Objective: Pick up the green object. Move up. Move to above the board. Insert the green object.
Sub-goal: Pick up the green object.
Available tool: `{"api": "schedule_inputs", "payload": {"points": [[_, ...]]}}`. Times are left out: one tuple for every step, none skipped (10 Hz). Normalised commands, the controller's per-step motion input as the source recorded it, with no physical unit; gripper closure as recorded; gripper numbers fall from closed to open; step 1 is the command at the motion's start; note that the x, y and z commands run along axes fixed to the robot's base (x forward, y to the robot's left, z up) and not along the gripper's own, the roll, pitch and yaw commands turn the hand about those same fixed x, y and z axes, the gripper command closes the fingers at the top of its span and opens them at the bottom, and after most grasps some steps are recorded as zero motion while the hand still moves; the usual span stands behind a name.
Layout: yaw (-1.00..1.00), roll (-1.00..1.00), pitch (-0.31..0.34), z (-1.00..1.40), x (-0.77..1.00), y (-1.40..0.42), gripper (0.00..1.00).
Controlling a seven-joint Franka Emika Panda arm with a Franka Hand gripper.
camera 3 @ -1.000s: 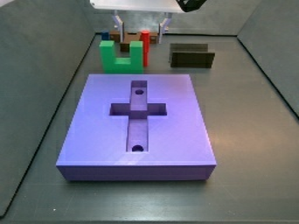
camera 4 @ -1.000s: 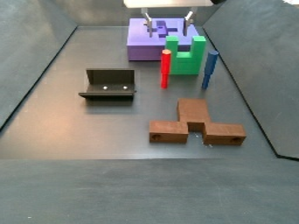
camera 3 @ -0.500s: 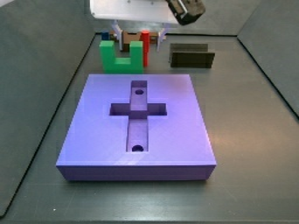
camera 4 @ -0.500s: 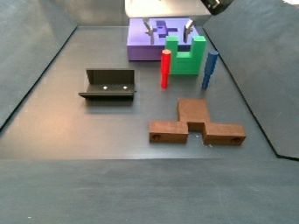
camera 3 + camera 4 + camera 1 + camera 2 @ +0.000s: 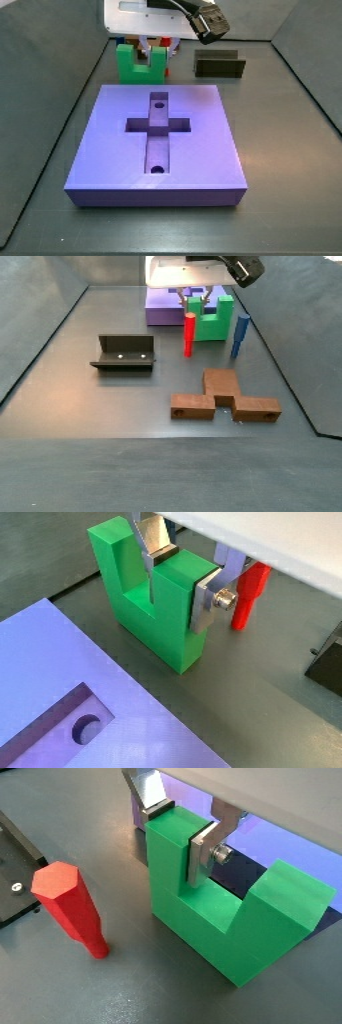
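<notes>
- In a side view, scanning from the left, I saw bare grey floor first, then the board — a big purple-blue slab with a cross-shaped recess — filling the middle.
- Just behind the board's far edge stood the green object, upright on the floor, its two prongs pointing up and its notch open to the top.
- The gripper sat low over the green object's right-hand prong, under the white wrist housing.
- To the right of that lay the dark olive block, apart from the green object.
- In a wrist view, one silver finger reached down inside the notch and the other pressed the outer face of the same prong; a red peg stood just beyond.
- I read the jaws as straddling that one prong, pads at or very near its faces — I could not tell whether they were clamped firmly or only closing.
- My judgement: the pick-up step was in hand, and the block had not left the floor.
- The next move called for a sure squeeze on the prong, then a straight lift clear of the red peg and the blue peg.
- The block's long axis ran sideways across its two prongs, roughly along the board's far edge.
</notes>
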Motion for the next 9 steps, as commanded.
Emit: {"api": "schedule_inputs", "payload": {"points": [[0.00, 0.00, 0.000, 0.00, 0.00, 0.00, 1.00], [0.00, 0.00, 0.000, 0.00, 0.00, 0.00, 1.00], [0.00, 0.00, 0.000, 0.00, 0.00, 0.00, 1.00], [0.00, 0.00, 0.000, 0.00, 0.00, 0.00, 1.00], [0.00, 0.00, 0.000, 0.00, 0.00, 0.00, 1.00], [0.00, 0.00, 0.000, 0.00, 0.00, 0.00, 1.00], [0.00, 0.00, 0.000, 0.00, 0.00, 0.00, 1.00], [0.00, 0.00, 0.000, 0.00, 0.00, 0.00, 1.00], [0.00, 0.00, 0.000, 0.00, 0.00, 0.00, 1.00]]}}
